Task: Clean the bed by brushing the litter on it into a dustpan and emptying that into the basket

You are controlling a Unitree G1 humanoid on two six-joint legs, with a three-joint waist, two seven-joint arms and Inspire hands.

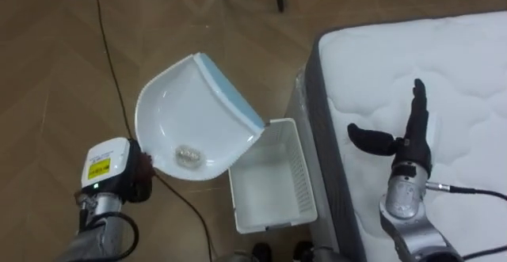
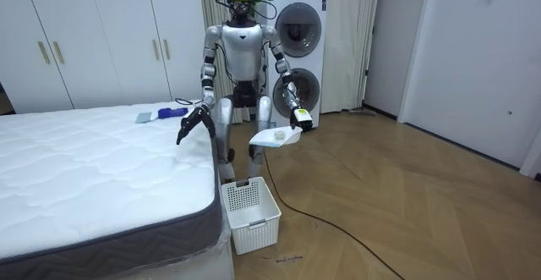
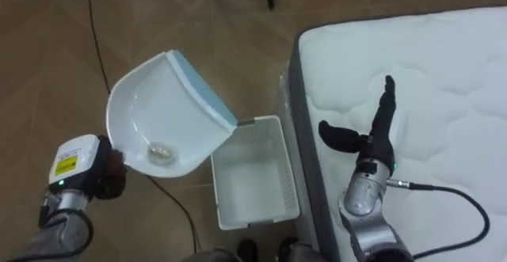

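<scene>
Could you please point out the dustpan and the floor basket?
White plastic dustpan with blue edge (image 1: 190,108): left eye view, inner scoop surface.
White slatted plastic basket (image 1: 265,189): left eye view, bare inside bottom.

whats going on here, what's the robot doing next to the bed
The robot stands beside the bed, holding a white dustpan in its left hand above the floor, near a white basket that sits against the mattress. A small clump of debris lies in the pan, not yet tipped out. Its right hand hovers over the mattress with straight fingers, holding nothing.
</scene>
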